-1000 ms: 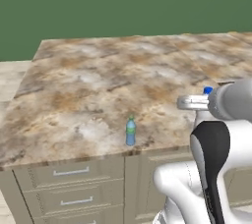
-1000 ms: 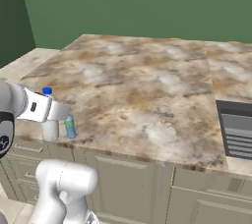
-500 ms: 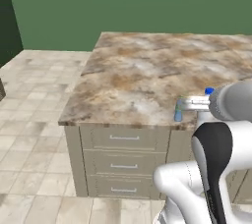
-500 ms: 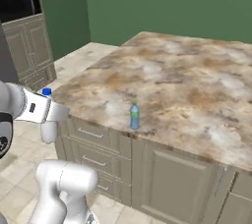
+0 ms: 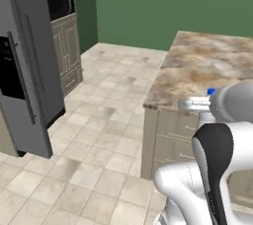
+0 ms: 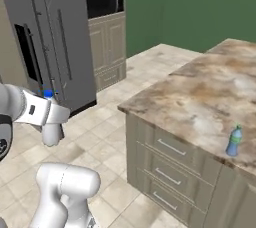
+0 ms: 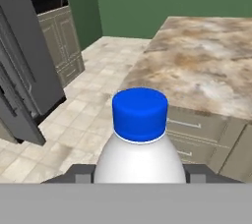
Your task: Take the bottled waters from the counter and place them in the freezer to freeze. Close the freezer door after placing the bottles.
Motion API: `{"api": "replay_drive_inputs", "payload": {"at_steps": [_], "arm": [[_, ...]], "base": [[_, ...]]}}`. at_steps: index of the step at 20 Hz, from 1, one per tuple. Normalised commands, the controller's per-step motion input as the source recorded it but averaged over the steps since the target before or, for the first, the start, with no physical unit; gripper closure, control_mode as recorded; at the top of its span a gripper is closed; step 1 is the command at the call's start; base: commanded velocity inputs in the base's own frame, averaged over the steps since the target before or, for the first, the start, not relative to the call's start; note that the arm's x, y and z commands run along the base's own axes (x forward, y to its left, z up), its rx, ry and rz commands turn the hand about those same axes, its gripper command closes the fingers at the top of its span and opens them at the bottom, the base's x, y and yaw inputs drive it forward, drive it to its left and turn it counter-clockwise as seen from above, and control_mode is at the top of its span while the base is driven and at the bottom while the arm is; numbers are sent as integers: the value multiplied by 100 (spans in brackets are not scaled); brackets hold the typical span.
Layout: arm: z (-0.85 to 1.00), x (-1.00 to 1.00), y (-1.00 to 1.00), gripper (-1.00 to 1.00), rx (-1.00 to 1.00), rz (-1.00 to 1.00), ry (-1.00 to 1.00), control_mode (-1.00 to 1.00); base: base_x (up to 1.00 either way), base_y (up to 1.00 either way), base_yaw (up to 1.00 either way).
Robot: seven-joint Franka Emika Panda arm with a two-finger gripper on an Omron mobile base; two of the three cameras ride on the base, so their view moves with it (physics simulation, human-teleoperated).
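The freezer point(image 6: 47, 37) stands tall and grey at the far left, and its freezer door point(image 5: 22, 76), with the black dispenser panel and long dark bar handle, hangs swung open toward the tiled floor point(image 5: 94, 135). To the right runs the marbled stone surface point(image 6: 200, 97) over beige drawers point(image 6: 167, 169). My end effector point(image 7: 139, 171) is gripping, spread wide, the blue-capped bottle point(image 7: 140, 139), held upright out over the floor, between the surface and the freezer. The green-capped bottle point(image 6: 233, 141) stands upright near the surface's front edge, well apart from me.
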Motion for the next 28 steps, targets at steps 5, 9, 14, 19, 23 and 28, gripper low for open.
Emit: {"api": "replay_drive_inputs", "payload": {"at_steps": [5, 9, 14, 19, 23, 28], "arm": [[0, 0, 0, 100, 0, 0, 0, 100], [0, 0, 0, 100, 0, 0, 0, 100], [0, 0, 0, 100, 0, 0, 0, 100], [0, 0, 0, 100, 0, 0, 0, 100], [0, 0, 0, 100, 0, 0, 0, 100], [0, 0, 0, 100, 0, 0, 0, 100]], "base": [[0, 98, 12], [25, 80, -2], [53, 83, -12], [54, 91, -30], [36, 69, -43], [1, 15, -60]]}}
